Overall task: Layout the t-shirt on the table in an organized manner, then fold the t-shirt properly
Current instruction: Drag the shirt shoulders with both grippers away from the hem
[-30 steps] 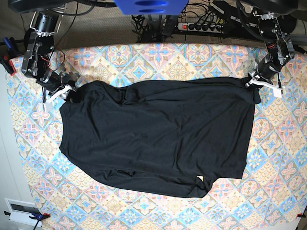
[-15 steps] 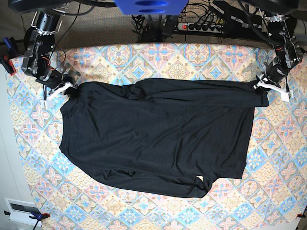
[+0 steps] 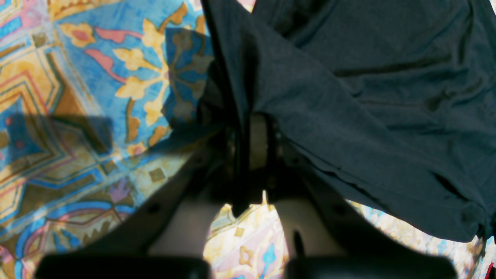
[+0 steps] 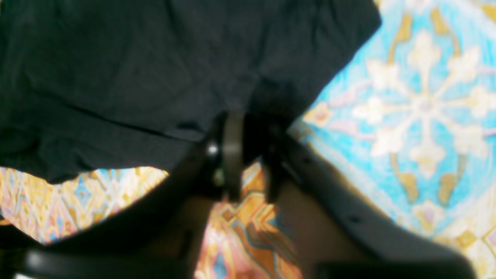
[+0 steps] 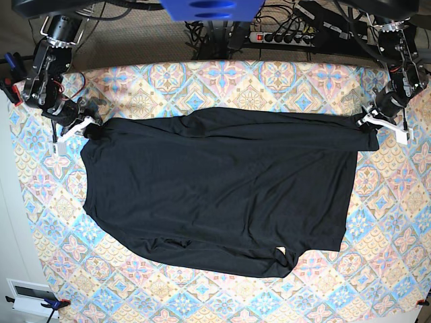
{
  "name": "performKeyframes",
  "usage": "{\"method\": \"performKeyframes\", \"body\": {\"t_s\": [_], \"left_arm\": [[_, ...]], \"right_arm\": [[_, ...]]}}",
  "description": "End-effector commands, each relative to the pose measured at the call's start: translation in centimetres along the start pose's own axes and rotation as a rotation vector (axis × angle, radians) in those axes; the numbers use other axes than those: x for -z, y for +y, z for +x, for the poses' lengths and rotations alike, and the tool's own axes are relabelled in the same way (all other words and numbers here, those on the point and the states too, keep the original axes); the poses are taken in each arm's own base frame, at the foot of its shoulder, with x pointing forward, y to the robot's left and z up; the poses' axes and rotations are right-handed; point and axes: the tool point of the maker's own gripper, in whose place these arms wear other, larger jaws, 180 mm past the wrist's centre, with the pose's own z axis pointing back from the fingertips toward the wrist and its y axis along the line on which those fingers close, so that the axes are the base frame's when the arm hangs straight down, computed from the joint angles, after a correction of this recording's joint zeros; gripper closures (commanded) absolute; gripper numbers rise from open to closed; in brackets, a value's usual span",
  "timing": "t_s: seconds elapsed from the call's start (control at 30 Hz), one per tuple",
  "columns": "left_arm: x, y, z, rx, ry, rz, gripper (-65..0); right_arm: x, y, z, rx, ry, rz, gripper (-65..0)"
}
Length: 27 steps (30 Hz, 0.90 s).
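At about nine o'clock on the table (image 5: 222, 74), the right gripper (image 5: 86, 126) eases open at the black t-shirt's (image 5: 222, 192) corner, jaws slightly apart at the cloth, having drawn that corner farther outward than a second ago. At three o'clock the left gripper (image 5: 374, 122) stays clamped on the opposite corner, also pulled outward. The far edge, slack and rumpled before, now runs nearly straight between them, suggesting the laying-out stage is close to done, though the near hem remains bunched.
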Motion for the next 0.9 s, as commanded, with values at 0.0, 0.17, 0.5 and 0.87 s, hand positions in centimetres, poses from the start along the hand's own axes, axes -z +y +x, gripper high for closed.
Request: {"method": "performKeyframes", "body": {"t_s": [0.0, 0.17, 0.5, 0.87], "left_arm": [[-0.4, -0.4, 1.5, 0.023, -0.042, -0.012, 0.0], [-0.4, -0.4, 1.4, 0.023, -0.04, -0.011, 0.0], [-0.3, -0.5, 1.4, 0.023, -0.039, -0.015, 0.0], [-0.4, -0.5, 1.4, 0.022, -0.042, -0.013, 0.0]], "right_arm": [[-0.5, 0.2, 1.7, -0.02, -0.041, 0.012, -16.0], [-0.5, 0.2, 1.2, -0.021, -0.015, 0.013, -27.2], [1.4, 2.4, -0.9, 0.002, 0.031, 0.071, -29.3], [2.1, 3.3, -1.1, 0.013, 0.027, 0.094, -1.9]]}}
